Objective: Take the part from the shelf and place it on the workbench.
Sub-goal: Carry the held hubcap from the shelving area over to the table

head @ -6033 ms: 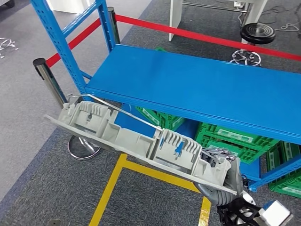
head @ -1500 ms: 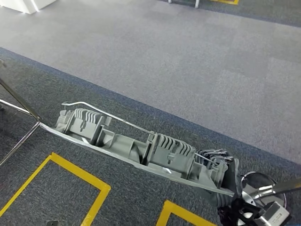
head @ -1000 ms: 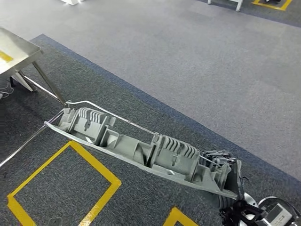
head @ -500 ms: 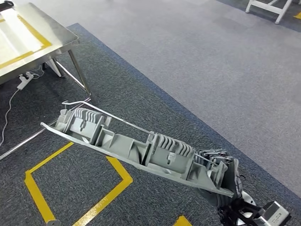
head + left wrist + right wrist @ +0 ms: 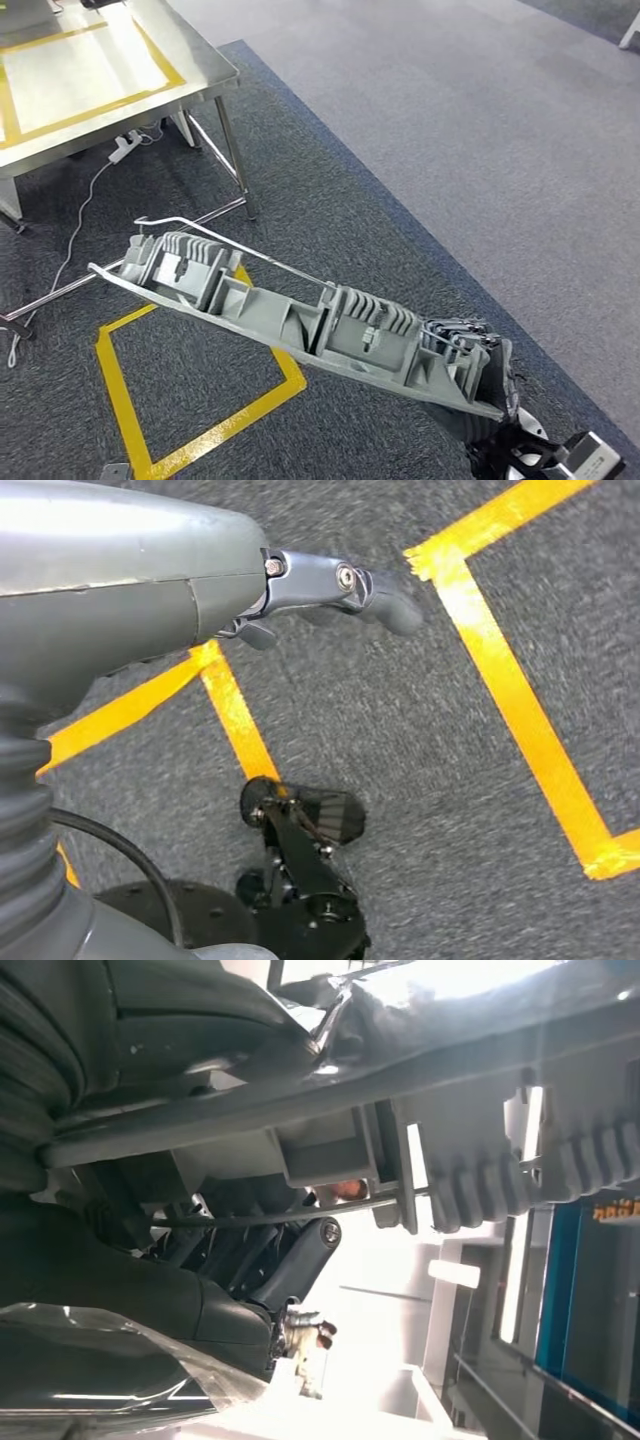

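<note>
A long grey ribbed plastic part with a thin metal rod along it juts out to the left over the carpet in the head view. My right hand grips its near end at the lower right. In the right wrist view the part runs across in front of the dark fingers wrapped round it. The steel workbench, marked with yellow tape, stands at the upper left of the head view, well apart from the part. My left hand hangs over the floor, its fingers extended, holding nothing.
The workbench's steel legs and cross bar reach down to the dark carpet, with a white cable trailing beneath. Yellow tape rectangles mark the floor below the part. Lighter grey carpet spreads out to the right.
The camera has turned away from the blue shelf. The workbench has come into view at the upper left and grown larger. The part stays in my right hand.
</note>
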Robot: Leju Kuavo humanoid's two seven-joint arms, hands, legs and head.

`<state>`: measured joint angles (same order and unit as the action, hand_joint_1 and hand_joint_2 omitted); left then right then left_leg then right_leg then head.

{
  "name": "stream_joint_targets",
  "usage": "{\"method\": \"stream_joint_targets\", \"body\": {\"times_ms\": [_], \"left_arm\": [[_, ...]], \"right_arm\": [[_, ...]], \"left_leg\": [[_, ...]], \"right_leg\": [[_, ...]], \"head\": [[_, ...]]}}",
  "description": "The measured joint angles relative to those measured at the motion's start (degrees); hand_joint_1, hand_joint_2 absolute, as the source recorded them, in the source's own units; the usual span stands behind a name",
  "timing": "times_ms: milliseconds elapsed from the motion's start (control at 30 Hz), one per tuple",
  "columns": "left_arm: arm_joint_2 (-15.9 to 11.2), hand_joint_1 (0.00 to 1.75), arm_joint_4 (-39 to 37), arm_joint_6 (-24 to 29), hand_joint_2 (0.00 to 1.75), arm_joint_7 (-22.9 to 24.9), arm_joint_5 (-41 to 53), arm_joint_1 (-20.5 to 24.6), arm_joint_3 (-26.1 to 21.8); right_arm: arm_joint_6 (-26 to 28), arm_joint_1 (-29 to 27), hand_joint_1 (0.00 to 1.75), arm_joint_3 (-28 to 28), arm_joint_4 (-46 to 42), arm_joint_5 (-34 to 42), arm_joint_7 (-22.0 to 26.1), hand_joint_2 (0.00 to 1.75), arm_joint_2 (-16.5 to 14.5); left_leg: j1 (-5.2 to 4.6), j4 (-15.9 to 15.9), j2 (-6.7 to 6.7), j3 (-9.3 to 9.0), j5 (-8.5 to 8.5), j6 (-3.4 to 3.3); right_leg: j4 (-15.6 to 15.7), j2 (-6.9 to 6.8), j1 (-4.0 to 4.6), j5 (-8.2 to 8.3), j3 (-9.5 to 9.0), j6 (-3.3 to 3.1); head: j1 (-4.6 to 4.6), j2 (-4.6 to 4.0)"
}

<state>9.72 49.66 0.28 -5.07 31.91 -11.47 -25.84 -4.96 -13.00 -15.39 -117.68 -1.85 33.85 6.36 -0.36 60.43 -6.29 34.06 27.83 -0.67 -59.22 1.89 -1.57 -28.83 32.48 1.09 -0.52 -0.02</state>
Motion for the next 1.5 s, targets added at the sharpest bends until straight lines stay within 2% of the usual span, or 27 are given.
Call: {"method": "stream_joint_targets", "body": {"times_ms": [100,167,200,267,300,333,400,467,533,600,633,667,700,767,833,900,967,1033,1100,1133,1200,1233,1300,1333,1400,1467,1500], "left_arm": [[0.01,0.00,0.00,0.01,1.75,0.00,0.00,0.20,0.03],[0.01,0.00,0.00,-0.02,1.75,0.00,0.00,0.23,0.04],[0.00,0.00,0.00,-0.02,1.75,0.00,0.00,0.16,0.05],[-0.03,0.00,0.00,-0.02,1.75,0.00,0.00,-0.02,0.04],[-0.05,0.00,0.00,-0.02,1.75,0.01,0.00,-0.01,0.04],[-0.07,0.00,0.00,-0.02,1.75,0.00,0.00,0.06,0.04],[-0.08,0.00,0.00,-0.02,1.75,0.00,0.00,0.20,0.06],[-0.07,0.00,0.00,-0.02,1.75,0.00,0.00,0.05,0.04],[-0.05,0.00,0.00,-0.01,1.75,0.00,0.00,-0.04,0.02],[-0.05,0.00,0.00,0.01,1.75,0.00,0.00,0.17,0.00],[-0.06,0.00,0.00,0.02,1.75,0.00,0.00,0.28,-0.01],[-0.03,0.00,0.00,0.01,1.75,0.00,0.01,0.32,0.00],[0.00,0.00,0.00,-0.02,1.75,0.00,0.01,0.33,0.01],[0.05,0.00,0.00,-0.06,1.75,0.00,0.01,0.27,0.01],[0.08,0.00,0.00,-0.07,1.75,0.00,0.00,0.30,0.00],[0.08,0.00,0.00,-0.06,1.75,0.00,0.00,0.33,-0.01],[-0.03,0.00,0.01,-0.03,1.75,0.00,0.00,0.19,-0.01],[-0.09,0.00,0.03,0.01,1.75,0.00,0.00,0.10,0.00],[-0.04,0.00,0.04,0.01,1.75,0.00,0.00,0.25,0.02],[-0.03,0.00,0.04,-0.01,1.75,0.00,0.00,0.34,0.03],[-0.02,0.00,0.04,-0.03,1.75,0.00,0.00,0.31,0.04],[-0.03,0.00,0.04,-0.03,1.75,0.00,0.00,0.20,0.04],[-0.09,0.00,0.04,-0.02,1.75,0.00,0.00,0.03,0.03],[-0.12,0.00,0.04,-0.02,1.75,0.01,0.00,0.03,0.03],[-0.14,0.00,0.04,-0.03,1.75,0.00,0.00,0.19,0.06],[-0.14,0.00,0.05,-0.04,1.75,-0.01,0.00,0.16,0.06],[-0.11,0.00,0.05,-0.04,1.75,-0.01,0.00,0.02,0.05]], "right_arm": [[0.00,-0.09,1.75,0.02,-0.01,0.02,0.02,1.75,0.00],[0.01,-0.14,1.75,0.03,0.00,0.02,0.01,1.75,0.00],[0.02,-0.13,1.75,0.04,0.01,0.02,0.01,1.75,0.00],[0.02,-0.09,1.75,0.04,0.01,0.02,0.01,1.75,0.00],[0.02,-0.09,1.75,0.04,0.01,0.02,0.01,1.75,0.00],[0.02,-0.10,1.75,0.04,0.01,0.02,0.02,1.75,0.00],[0.02,-0.07,1.75,0.03,0.01,0.03,0.02,1.75,0.00],[0.01,0.05,1.75,0.01,-0.01,0.01,0.01,1.75,0.00],[0.00,0.12,1.75,-0.03,-0.03,0.00,0.02,1.75,0.00],[0.01,0.04,1.75,-0.05,-0.04,0.02,0.05,1.75,0.00],[0.01,-0.03,1.75,-0.05,-0.03,0.02,0.04,1.75,0.01],[0.01,-0.09,1.75,-0.06,-0.02,0.01,0.03,1.75,0.01],[0.00,-0.12,1.75,-0.07,-0.01,-0.01,0.02,1.75,0.02],[0.01,-0.13,1.75,-0.07,0.01,-0.01,0.01,1.75,0.02],[0.02,-0.12,1.75,-0.08,0.01,0.00,0.01,1.75,0.02],[0.01,-0.12,1.75,-0.09,0.01,0.01,0.01,1.75,0.03],[0.01,-0.06,1.75,-0.07,0.01,0.00,-0.03,1.75,0.04],[0.00,-0.03,1.75,-0.04,-0.01,0.00,-0.02,1.75,0.03],[0.01,-0.07,1.75,-0.01,-0.03,0.03,0.03,1.75,0.02],[0.02,-0.10,1.75,0.00,-0.04,0.04,0.03,1.75,0.02],[0.03,-0.14,1.75,0.02,-0.02,0.03,0.02,1.75,0.02],[0.02,-0.13,1.75,0.02,-0.01,0.02,0.01,1.75,0.02],[0.02,-0.10,1.75,0.02,-0.01,0.03,0.01,1.75,0.02],[0.02,-0.09,1.75,0.02,-0.01,0.03,0.02,1.75,0.02],[0.01,-0.06,1.75,0.01,-0.02,0.03,0.03,1.75,0.02],[0.00,0.03,1.75,-0.04,-0.02,-0.01,0.02,1.75,0.02],[0.00,0.12,1.75,-0.07,-0.02,-0.02,0.01,1.75,0.02]], "left_leg": [[0.14,8.98,4.61,4.37,4.52,0.92],[0.52,14.74,5.55,7.56,6.12,1.31],[0.65,14.93,5.69,7.82,5.39,1.39],[0.71,8.82,6.78,5.01,1.15,1.20],[0.41,4.95,8.30,3.15,-0.41,0.98],[0.12,1.72,9.64,1.63,-1.46,0.64],[-0.49,-0.49,10.91,0.79,-1.29,0.06],[-0.39,-0.95,9.53,0.71,-1.34,-0.58],[0.00,-1.45,8.12,0.28,-1.45,-1.31],[0.18,-1.60,6.70,0.05,-1.37,-1.86],[0.15,-1.59,5.88,-0.02,-1.27,-2.04],[0.09,-1.59,5.02,-0.17,-1.16,-2.11],[0.05,-1.58,4.13,-0.41,-1.01,-2.13],[0.05,-1.54,2.36,-1.16,-0.58,-1.95],[0.06,-1.33,0.86,-1.58,-0.06,-1.51],[0.27,-1.24,-0.42,-1.25,0.06,-0.81],[0.57,-1.32,-1.53,-0.98,0.04,-0.10],[0.43,0.44,0.29,-0.33,1.13,0.54],[0.40,6.59,3.96,2.68,4.00,1.15],[0.57,10.55,5.04,4.88,5.48,1.40],[0.86,14.83,5.70,7.66,5.84,1.69],[0.94,13.80,5.84,7.48,4.32,1.71],[0.81,6.60,7.19,4.39,-0.31,1.37],[0.48,2.96,8.35,2.69,-1.73,1.03],[-0.10,-0.43,9.97,1.05,-2.13,0.24],[-0.22,-0.74,9.37,0.89,-1.68,-0.47],[-0.12,-1.04,8.89,0.70,-1.67,-0.79]], "right_leg": [[0.30,-2.34,-0.01,-0.34,-0.56,-0.73],[0.29,-3.96,0.06,-0.69,-0.79,-0.76],[0.28,-4.66,0.06,-0.88,-0.99,-0.71],[0.29,-6.03,0.05,-1.37,-1.68,-0.47],[0.30,-6.64,0.16,-1.68,-1.93,-0.22],[0.31,-7.24,0.29,-1.99,-2.19,0.12],[0.47,-8.43,0.58,-2.44,-2.63,0.79],[0.78,-9.14,0.56,-2.78,-3.27,1.39],[-1.25,-6.49,0.33,-4.25,-2.51,1.85],[-8.11,-2.99,0.19,-7.34,1.17,2.01],[-12.23,-2.32,0.23,-8.68,3.66,2.06],[-15.05,-2.10,0.27,-9.01,5.66,2.07],[-15.93,-1.99,0.33,-8.15,6.78,2.03],[-10.64,-1.40,0.34,-3.27,5.47,1.79],[-3.22,1.24,0.10,0.38,2.48,1.50],[-0.31,3.07,0.06,0.74,1.04,1.19],[0.14,2.16,0.10,0.67,0.54,0.71],[0.71,0.63,-0.09,0.53,-0.31,-0.01],[1.05,-1.20,-0.09,0.09,-1.18,-0.59],[1.06,-2.12,-0.02,-0.18,-1.47,-0.69],[1.06,-3.78,0.04,-0.78,-2.09,-0.66],[1.06,-4.52,0.04,-1.10,-2.51,-0.57],[1.08,-5.87,0.04,-1.88,-3.52,-0.21],[1.09,-6.47,0.18,-2.35,-3.85,0.11],[1.27,-7.57,0.45,-3.09,-4.21,0.77],[1.73,-8.53,0.58,-3.48,-4.81,1.35],[1.72,-8.10,0.54,-3.77,-5.13,1.65]], "head": [[0.56,0.00],[0.59,0.00],[0.60,0.00],[0.61,0.00],[0.62,0.00],[0.63,0.00],[0.54,0.00],[0.43,0.00],[0.20,0.00],[-0.23,0.00],[-0.37,0.00],[-0.43,0.00],[-0.46,0.00],[-0.46,0.00],[-0.38,0.00],[-0.27,0.00],[-0.27,0.00],[0.06,0.00],[0.51,0.00],[0.60,0.00],[0.62,0.00],[0.65,0.00],[0.63,0.00],[0.67,0.00],[0.63,0.00],[0.48,0.00],[0.29,0.00]]}}
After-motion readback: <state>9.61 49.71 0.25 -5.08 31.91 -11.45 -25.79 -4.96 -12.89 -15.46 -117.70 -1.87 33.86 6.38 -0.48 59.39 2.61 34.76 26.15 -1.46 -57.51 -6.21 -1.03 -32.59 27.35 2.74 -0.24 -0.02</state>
